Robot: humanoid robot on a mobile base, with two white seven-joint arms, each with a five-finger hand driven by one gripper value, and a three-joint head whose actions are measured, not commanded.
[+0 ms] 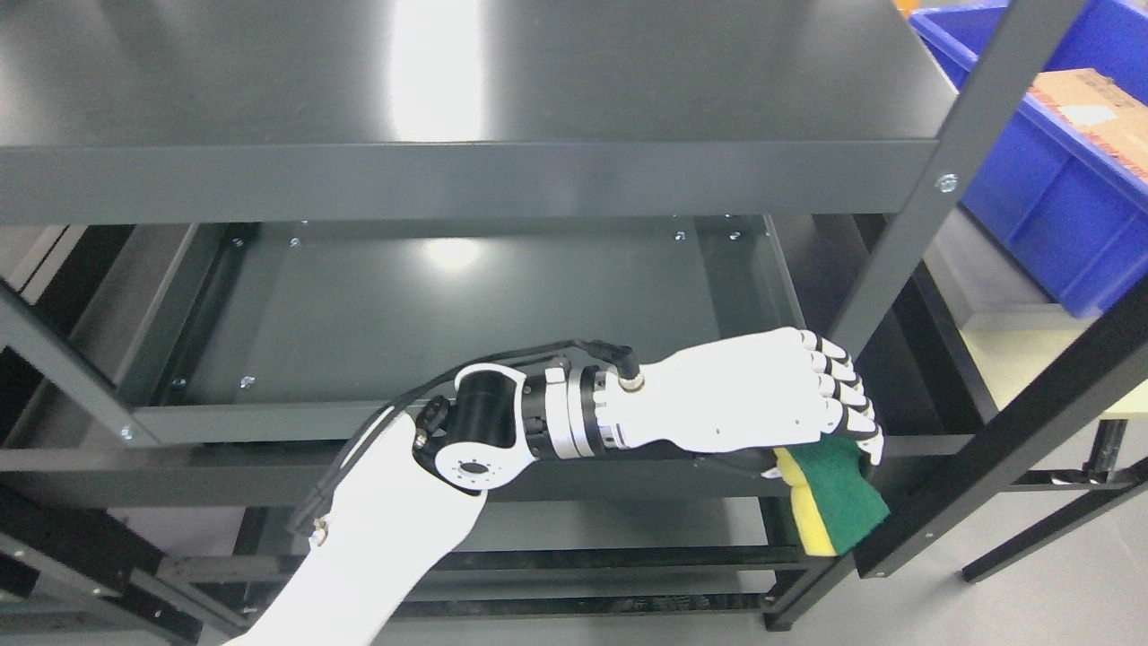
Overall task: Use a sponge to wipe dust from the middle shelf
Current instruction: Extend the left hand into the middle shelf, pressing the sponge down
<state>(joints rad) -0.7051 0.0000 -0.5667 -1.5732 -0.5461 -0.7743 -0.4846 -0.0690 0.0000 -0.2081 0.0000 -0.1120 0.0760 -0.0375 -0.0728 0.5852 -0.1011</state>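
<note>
My left hand (847,444) reaches in from the lower left and is shut on a green and yellow sponge (839,502). The sponge hangs below the palm at the front right corner of the middle shelf (466,305), over its front rail and next to the right upright post (915,242). The back of the hand and the curled fingers (839,386) show; the thumb is partly hidden under the palm. The middle shelf is a dark grey metal tray with a raised rim. I cannot tell whether the sponge touches the shelf surface.
The dark top shelf (448,90) overhangs the middle one and hides its rear part. A lower shelf rail (538,561) runs beneath. At the right stands a blue bin (1049,188) with a cardboard box (1094,108) in it.
</note>
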